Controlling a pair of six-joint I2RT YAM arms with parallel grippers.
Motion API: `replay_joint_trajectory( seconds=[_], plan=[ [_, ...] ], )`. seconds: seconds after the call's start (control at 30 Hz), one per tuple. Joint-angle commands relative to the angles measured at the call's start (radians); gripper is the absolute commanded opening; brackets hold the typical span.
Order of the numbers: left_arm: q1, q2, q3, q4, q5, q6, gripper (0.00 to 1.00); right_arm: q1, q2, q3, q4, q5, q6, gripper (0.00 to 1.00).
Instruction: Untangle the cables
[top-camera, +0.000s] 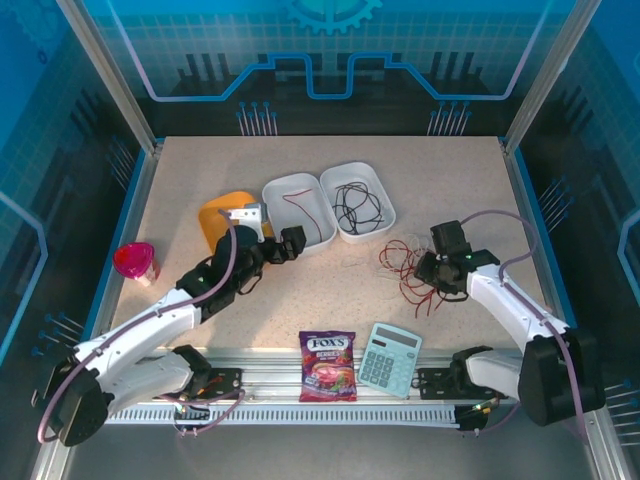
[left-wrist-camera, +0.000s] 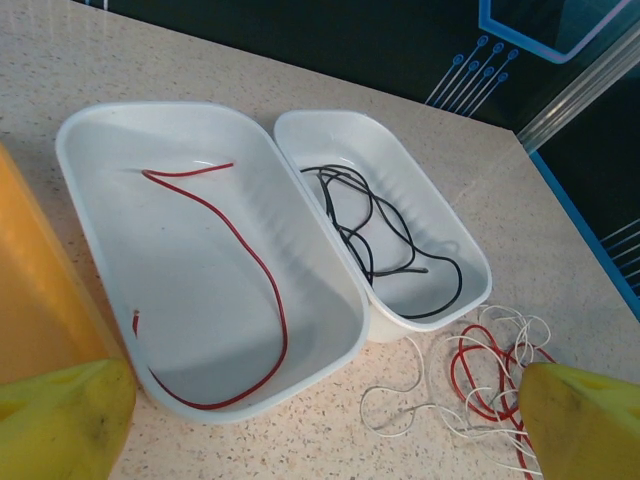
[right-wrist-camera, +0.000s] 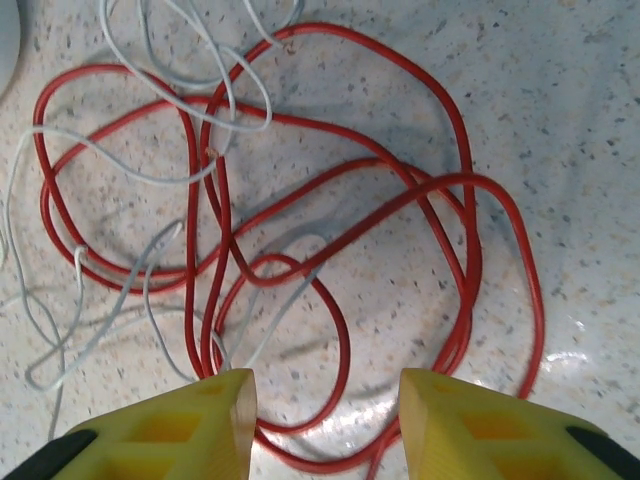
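At the table's left edge stands a small translucent pink plastic cup (top-camera: 133, 262), with a flat orange plastic piece (top-camera: 213, 218) further in. The left gripper (top-camera: 293, 240) hangs just beside the left white tray, its yellow fingers (left-wrist-camera: 60, 420) spread wide and holding nothing.

Toward the far edge, two glossy white oval plastic trays sit touching side by side. The left white tray (left-wrist-camera: 100, 125) holds a single thin red wire (left-wrist-camera: 262, 275) lying in one open curve. The right white tray (left-wrist-camera: 452, 235) holds thin black wires (left-wrist-camera: 375, 225) in loose overlapping loops. So the cables seem partly sorted by colour, though the black loops cross one another.

At the near edge lie a crinkly purple candy bag (top-camera: 328, 366) and a pale blue calculator (top-camera: 389, 358), apart from the work.

The unfinished part lies on the speckled beige tabletop (top-camera: 480, 190), near the right tray. It is a tangle of red wires (right-wrist-camera: 340, 230) and pale whitish wires (right-wrist-camera: 120, 160), smooth, slack and round, passing over and under each other many times. The right gripper (right-wrist-camera: 325, 420) hovers directly over it, jaws part-way apart. A red loop runs between the fingertips but nothing is pinched. I judge this knot to be the larger share of the job.
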Motion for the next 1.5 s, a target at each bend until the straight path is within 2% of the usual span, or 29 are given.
replay_joint_trajectory(
  seconds=[0.0, 0.37, 0.5, 0.6, 0.7, 0.83, 1.1, 1.27, 1.47],
  plan=[
    [0.008, 0.017, 0.043, 0.015, 0.044, 0.014, 0.99, -0.02, 0.009, -0.023, 0.111, -0.008, 0.077, 0.43],
    [0.009, 0.039, 0.046, 0.025, 0.065, 0.015, 0.99, -0.057, 0.059, -0.062, 0.227, 0.01, 0.121, 0.44],
    [0.01, 0.038, 0.046, 0.024, 0.066, 0.016, 0.99, -0.071, 0.081, -0.073, 0.274, 0.009, 0.122, 0.41],
    [0.009, 0.038, 0.045, 0.024, 0.068, 0.017, 0.99, -0.084, 0.096, -0.068, 0.286, 0.001, 0.116, 0.34],
    [0.01, 0.038, 0.047, 0.022, 0.069, 0.02, 0.99, -0.095, 0.089, -0.058, 0.277, -0.005, 0.099, 0.17],
    [0.01, 0.039, 0.052, 0.022, 0.068, 0.027, 0.99, -0.104, 0.033, -0.038, 0.231, 0.008, 0.068, 0.0],
    [0.009, 0.057, 0.064, 0.033, 0.087, 0.031, 0.99, -0.106, -0.154, 0.058, 0.081, 0.021, -0.014, 0.0],
    [0.009, 0.077, 0.077, 0.04, 0.123, 0.036, 0.99, -0.104, -0.217, 0.15, -0.02, 0.013, -0.078, 0.0],
    [0.009, 0.112, 0.103, 0.06, 0.22, 0.062, 0.99, -0.101, -0.251, 0.259, -0.074, -0.069, -0.142, 0.0]
  ],
)
